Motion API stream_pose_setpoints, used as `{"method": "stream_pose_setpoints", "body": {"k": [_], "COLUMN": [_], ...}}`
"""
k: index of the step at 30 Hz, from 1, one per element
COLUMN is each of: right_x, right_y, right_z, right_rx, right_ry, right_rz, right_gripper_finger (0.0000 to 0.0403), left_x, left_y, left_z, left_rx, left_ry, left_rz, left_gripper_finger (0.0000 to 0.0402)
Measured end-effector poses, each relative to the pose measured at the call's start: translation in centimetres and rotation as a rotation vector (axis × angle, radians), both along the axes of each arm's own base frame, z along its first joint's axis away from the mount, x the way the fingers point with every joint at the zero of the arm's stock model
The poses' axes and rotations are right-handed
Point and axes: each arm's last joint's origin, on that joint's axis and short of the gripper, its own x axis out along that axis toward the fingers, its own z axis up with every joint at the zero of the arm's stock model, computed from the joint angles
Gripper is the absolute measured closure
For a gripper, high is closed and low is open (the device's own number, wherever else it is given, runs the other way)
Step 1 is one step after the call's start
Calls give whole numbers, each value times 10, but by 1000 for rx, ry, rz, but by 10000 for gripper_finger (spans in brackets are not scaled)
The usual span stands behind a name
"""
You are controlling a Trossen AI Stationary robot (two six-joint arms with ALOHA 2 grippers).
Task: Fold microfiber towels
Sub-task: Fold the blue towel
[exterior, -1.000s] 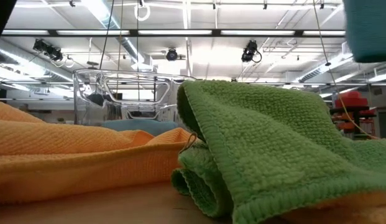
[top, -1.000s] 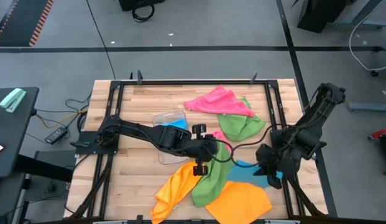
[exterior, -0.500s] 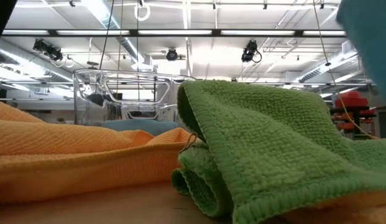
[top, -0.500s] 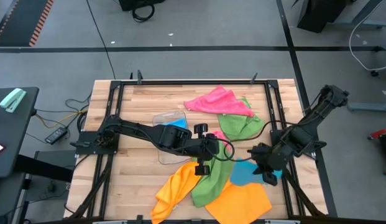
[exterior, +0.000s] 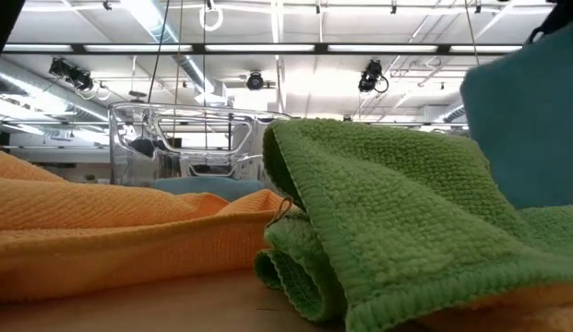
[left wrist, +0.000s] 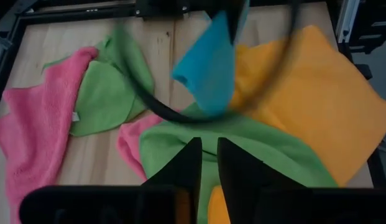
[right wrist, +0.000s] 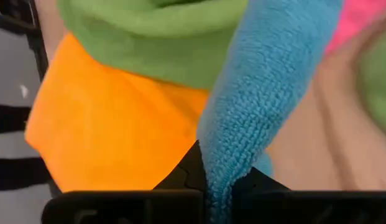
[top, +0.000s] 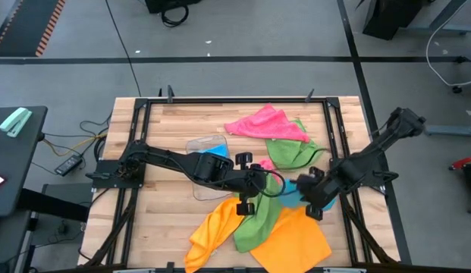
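Note:
My right gripper [top: 309, 205] [right wrist: 220, 171] is shut on a sky-blue towel [top: 290, 194] [exterior: 531, 120] right of the table's middle. My left gripper [top: 245, 203] [left wrist: 208, 148] hovers at mid-table, its fingers a narrow slit apart with nothing between them. Below it a green towel [top: 256, 221] [left wrist: 242, 146] lies crumpled over two orange towels [top: 211, 233] [top: 297, 244] near the front edge. A pink towel [top: 262, 121] and another green towel [top: 292, 152] lie toward the back, near the middle. My right gripper pinches the blue towel between its two fingers at a bunched edge [right wrist: 225, 163]; how many layers, I cannot tell. The fingers slant steeply down from the table's right side. The towel hangs slack below them, its lower end hidden behind the green towel in the low view.
A clear plastic tray [top: 207, 144] [exterior: 175, 138] holding a blue cloth stands left of centre, behind my left arm. Black frame rails [top: 334, 129] run along the table's sides. Bare wood shows at the far left [top: 174, 125].
My right gripper has moved toward the table's left, nearer my left gripper, and sunk somewhat, tipping more steeply down. It stays shut on the blue towel, which has come along: its hanging part has dropped lower and shifted left, off the orange towel.

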Motion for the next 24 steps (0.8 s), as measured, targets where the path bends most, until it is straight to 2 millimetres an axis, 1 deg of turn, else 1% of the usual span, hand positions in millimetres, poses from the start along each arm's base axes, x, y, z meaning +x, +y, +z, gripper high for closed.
{"method": "stream_pose_setpoints", "body": {"k": [2, 5, 9, 17, 21, 24], "right_x": [9, 22, 32, 40, 42, 42], "right_y": [11, 28, 48, 71, 82, 84], "right_z": [-9, -16, -23, -55, -59, -61], "right_rx": [17, 101, 186, 168, 222, 223], "right_ry": [3, -42, -85, -30, -44, -40], "right_rz": [33, 77, 117, 134, 167, 200], "right_gripper_finger": [384, 384, 384, 382, 368, 354], "left_x": [0, -1, -2, -2, -2, -2], "left_y": [0, 0, -1, -1, -1, -2], "left_z": [0, -1, -2, -1, -1, -1], "left_rx": [-11, -30, -38, -37, -51, -65], "left_ry": [5, 16, 26, 21, 25, 29], "left_rz": [3, -1, -5, -7, -19, -32], "left_gripper_finger": [344, 344, 340, 347, 349, 349]}}
